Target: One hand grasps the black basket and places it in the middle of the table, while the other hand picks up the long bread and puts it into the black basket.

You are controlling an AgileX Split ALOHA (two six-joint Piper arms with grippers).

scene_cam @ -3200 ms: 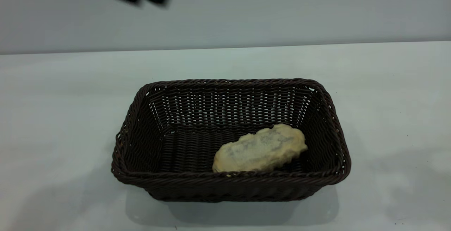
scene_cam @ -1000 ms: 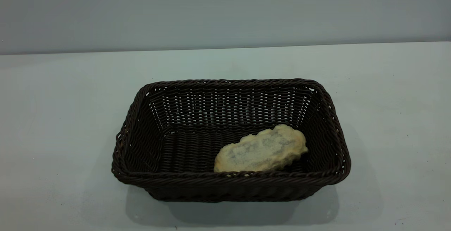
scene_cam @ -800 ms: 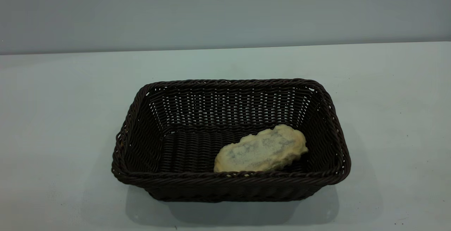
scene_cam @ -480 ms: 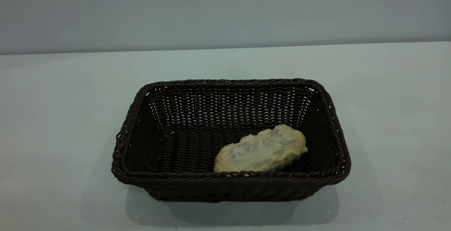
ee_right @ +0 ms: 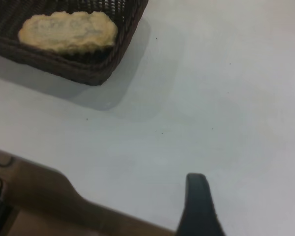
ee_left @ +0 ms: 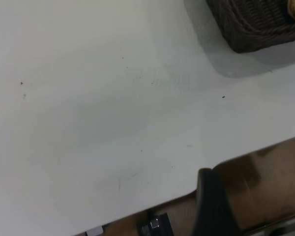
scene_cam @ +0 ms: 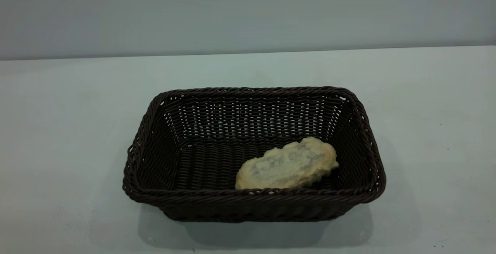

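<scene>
Since the long bread already lies underside up inside the black basket, which stands about mid-table, both placing steps look done, and I judge nothing is left but to keep the arms parked clear. The left gripper sits off over the table's edge, the basket well away; whether its pincer is apart or together I cannot tell. The right gripper is likewise withdrawn, pincer state unclear. The basket holds only the loaf, toward its right end.
</scene>
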